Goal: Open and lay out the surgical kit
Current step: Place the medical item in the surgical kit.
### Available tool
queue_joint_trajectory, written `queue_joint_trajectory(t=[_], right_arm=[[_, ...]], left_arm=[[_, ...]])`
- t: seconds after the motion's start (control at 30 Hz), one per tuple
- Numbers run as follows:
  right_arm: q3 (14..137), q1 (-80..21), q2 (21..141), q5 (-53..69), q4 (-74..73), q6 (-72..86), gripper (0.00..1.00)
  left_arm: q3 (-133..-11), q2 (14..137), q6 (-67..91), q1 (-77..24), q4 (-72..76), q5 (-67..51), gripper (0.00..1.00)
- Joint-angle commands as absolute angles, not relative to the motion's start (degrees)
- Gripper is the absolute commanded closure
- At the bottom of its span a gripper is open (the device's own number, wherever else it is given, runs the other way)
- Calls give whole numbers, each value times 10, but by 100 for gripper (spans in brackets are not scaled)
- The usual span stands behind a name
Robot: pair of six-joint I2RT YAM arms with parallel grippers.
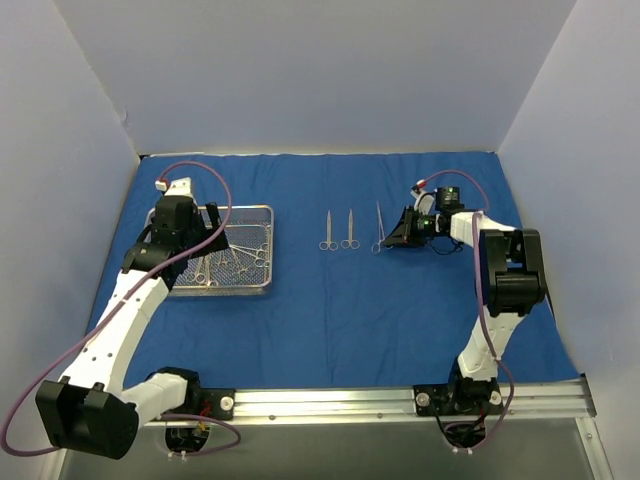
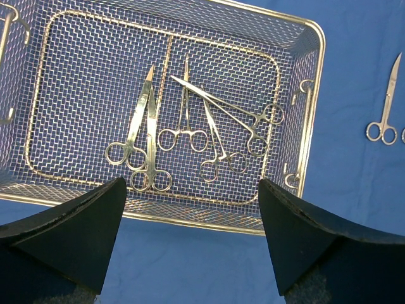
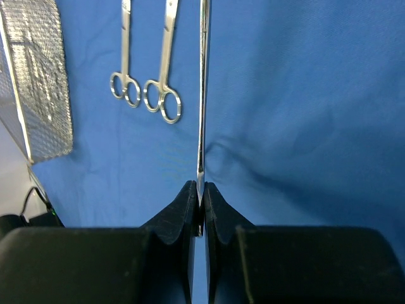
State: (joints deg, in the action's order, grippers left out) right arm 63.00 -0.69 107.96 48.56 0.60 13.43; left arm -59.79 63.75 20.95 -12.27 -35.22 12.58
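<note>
1. Since the blue wrap [image 1: 330, 330] already lies spread flat under both arms, the opening step looks done; the lay-out is partway.
2. Right gripper [image 3: 200, 190]: fingers pinched shut on the held instrument [image 3: 202, 95], which is seen edge-on with its shaft running straight ahead from the fingertips. Can't tell whether it touches the wrap or hangs just above it.
3. Ahead and left of those fingers: inner laid instrument [image 3: 166, 57] and outer laid instrument [image 3: 123, 50]. They lie flat on the wrap, parallel, rings toward the gripper, close together but apart.
4. Left gripper [image 2: 191, 196]: fingers spread wide, holding nothing, hovering over the mesh tray [image 2: 304, 63]. The tray's near rim sits between the fingertips.
5. Tray instruments [image 2: 147, 117] lie ahead of the left fingers and between them, bunched and overlapping mid-tray.
6. Count: one wrap, one tray, eight instruments (five in the tray, two laid out, one in the right grip).
7. Judgement on what's left: set the held one down as third in the row, then move the five out of the tray. The overlap in that pile likely makes single picks fiddly.
</note>
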Motion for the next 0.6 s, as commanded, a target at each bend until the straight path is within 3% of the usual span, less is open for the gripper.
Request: queue_joint_trajectory(t=[0.0, 0.57], right_arm=[[670, -3, 1097, 526, -40, 83, 100], [693, 26, 1163, 580, 33, 121, 100]], left_arm=[[-606, 642, 185, -121, -324, 114, 6], [-605, 650, 185, -119, -326, 110, 6]])
